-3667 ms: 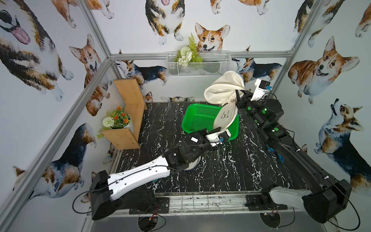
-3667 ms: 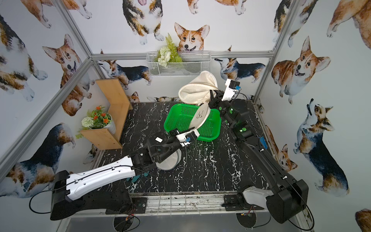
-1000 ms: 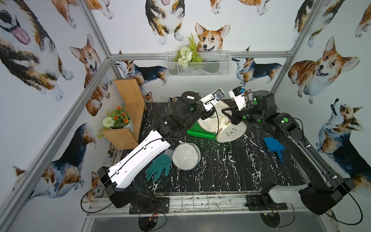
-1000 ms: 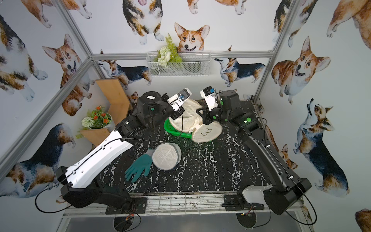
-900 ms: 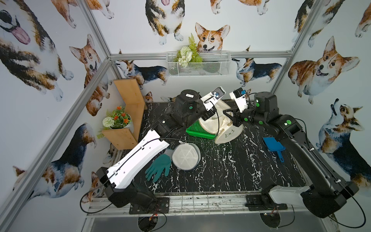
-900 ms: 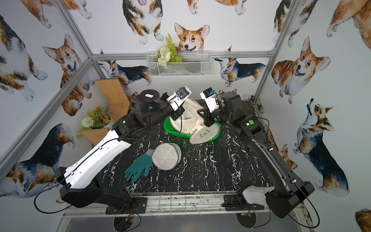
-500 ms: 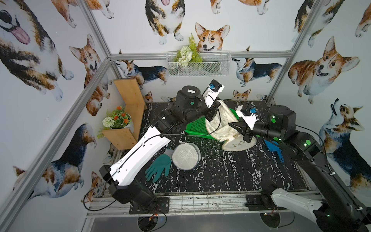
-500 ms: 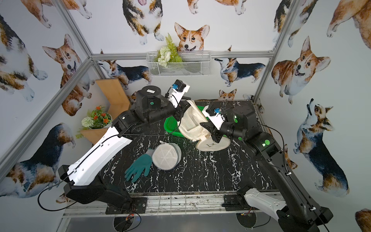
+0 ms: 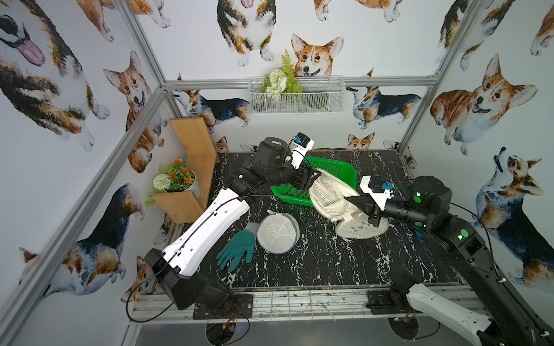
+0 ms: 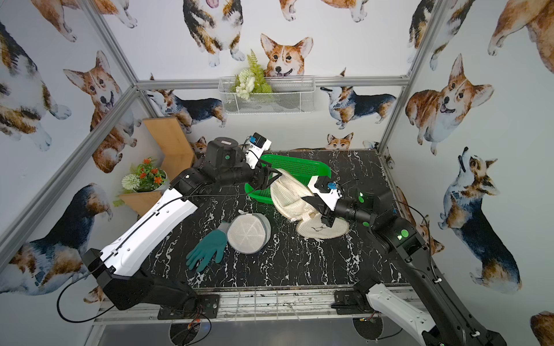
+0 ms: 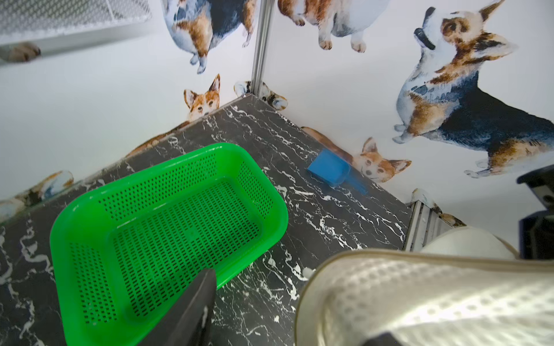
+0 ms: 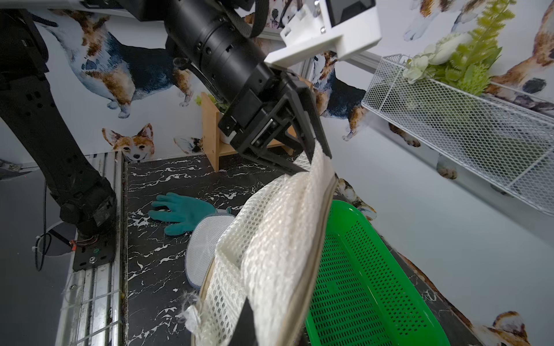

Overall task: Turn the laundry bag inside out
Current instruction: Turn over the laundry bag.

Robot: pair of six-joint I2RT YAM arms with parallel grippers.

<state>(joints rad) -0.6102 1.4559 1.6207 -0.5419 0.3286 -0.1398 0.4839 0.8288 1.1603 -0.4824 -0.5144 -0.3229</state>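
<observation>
The cream mesh laundry bag [image 9: 328, 194] [image 10: 287, 194] lies bunched between my two grippers, beside the green basket, with its flat round end [image 9: 359, 230] hanging above the table. My left gripper [image 9: 311, 181] [image 12: 311, 163] stands open; the bag's rim hangs over one finger [image 12: 319, 143]. In the left wrist view the laundry bag [image 11: 419, 299] covers one finger, and the other finger [image 11: 192, 308] is bare. My right gripper [image 9: 358, 205] [image 10: 314, 206] is shut on the laundry bag's mesh [image 12: 269, 254], which hides most of its fingers.
A green basket [image 9: 335, 170] sits behind the bag. A second round mesh bag with a grey rim [image 9: 277, 233] and a teal glove [image 9: 236, 253] lie mid-table. A blue scoop [image 11: 329, 167] is by the right wall. A wooden shelf with a flower pot [image 9: 180, 182] stands at left.
My left gripper has opened, letting go its pinch on the bag. My right arm has pulled the bag toward the right and front, and the round end still hangs above the table.
</observation>
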